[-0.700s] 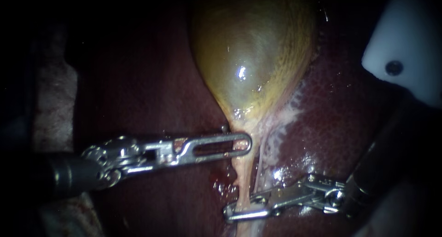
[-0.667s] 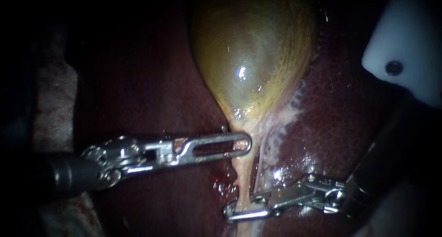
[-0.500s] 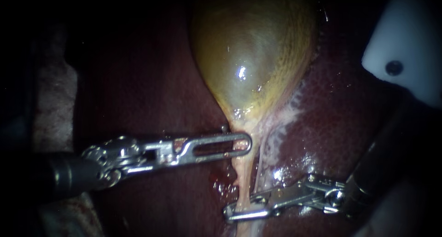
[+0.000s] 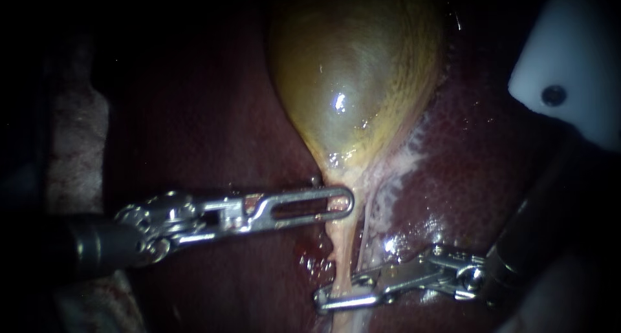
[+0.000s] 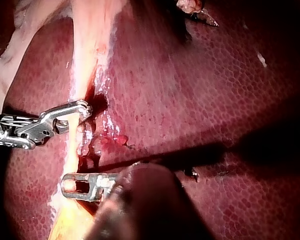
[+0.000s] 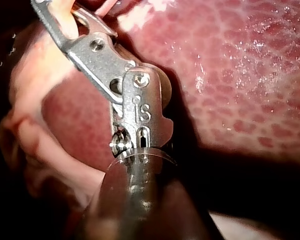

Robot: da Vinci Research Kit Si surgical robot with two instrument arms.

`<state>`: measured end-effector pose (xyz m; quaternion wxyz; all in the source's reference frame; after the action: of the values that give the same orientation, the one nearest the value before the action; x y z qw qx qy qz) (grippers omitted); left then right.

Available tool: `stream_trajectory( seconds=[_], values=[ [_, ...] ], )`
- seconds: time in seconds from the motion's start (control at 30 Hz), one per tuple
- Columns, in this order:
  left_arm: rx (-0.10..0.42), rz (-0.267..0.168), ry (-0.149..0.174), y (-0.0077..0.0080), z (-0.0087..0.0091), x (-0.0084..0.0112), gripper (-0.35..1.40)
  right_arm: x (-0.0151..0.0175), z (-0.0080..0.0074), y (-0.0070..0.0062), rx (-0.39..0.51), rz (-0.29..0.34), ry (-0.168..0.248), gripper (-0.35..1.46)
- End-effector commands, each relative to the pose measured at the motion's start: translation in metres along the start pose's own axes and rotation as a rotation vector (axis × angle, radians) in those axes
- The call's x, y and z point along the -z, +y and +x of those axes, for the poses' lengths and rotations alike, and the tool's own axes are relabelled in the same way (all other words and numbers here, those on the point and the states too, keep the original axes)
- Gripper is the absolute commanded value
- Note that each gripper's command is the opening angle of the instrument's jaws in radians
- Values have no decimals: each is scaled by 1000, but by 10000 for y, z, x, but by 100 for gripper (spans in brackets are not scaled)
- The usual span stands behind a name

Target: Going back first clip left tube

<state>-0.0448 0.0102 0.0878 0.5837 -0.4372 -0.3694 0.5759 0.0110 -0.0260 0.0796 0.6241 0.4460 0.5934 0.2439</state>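
The left instrument (image 4: 346,202) is pinching the left tube (image 4: 341,255) with its windowed jaws pressed together, just below the gallbladder (image 4: 356,81). This grip is judged to be holding the tube taut and lifted off the liver (image 4: 466,178). The right instrument (image 4: 336,293) is straddling the same tube lower down, with its jaws slightly spread and a gap showing between them. This suits a closing grasp. No clip is distinguishable on the tube. No container is appearing. A white block (image 4: 569,55) is standing well apart.
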Motion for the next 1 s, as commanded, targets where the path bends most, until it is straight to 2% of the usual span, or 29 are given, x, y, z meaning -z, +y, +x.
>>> stream_trajectory(
  seconds=[0.03, 0.43, 0.8, 0.97, 1.0],
  values=[
    [0, 0, 0, 0, 0, 0, -35, 0, 0, 0, 0, 0, 0, -20],
    [0, 0, 0, 0, 0, 0, -35, 0, 0, 0, -5, 1, 5, -17],
    [0, 0, 0, -1, 0, 0, -35, 0, 0, -3, -5, 3, 4, 32],
    [0, 0, 0, -1, 0, 0, -35, 0, 2, -6, -12, 4, 9, 41],
    [0, 0, 0, -1, 0, 0, -35, 0, 2, -6, -1, 3, -2, 43]
  ],
)
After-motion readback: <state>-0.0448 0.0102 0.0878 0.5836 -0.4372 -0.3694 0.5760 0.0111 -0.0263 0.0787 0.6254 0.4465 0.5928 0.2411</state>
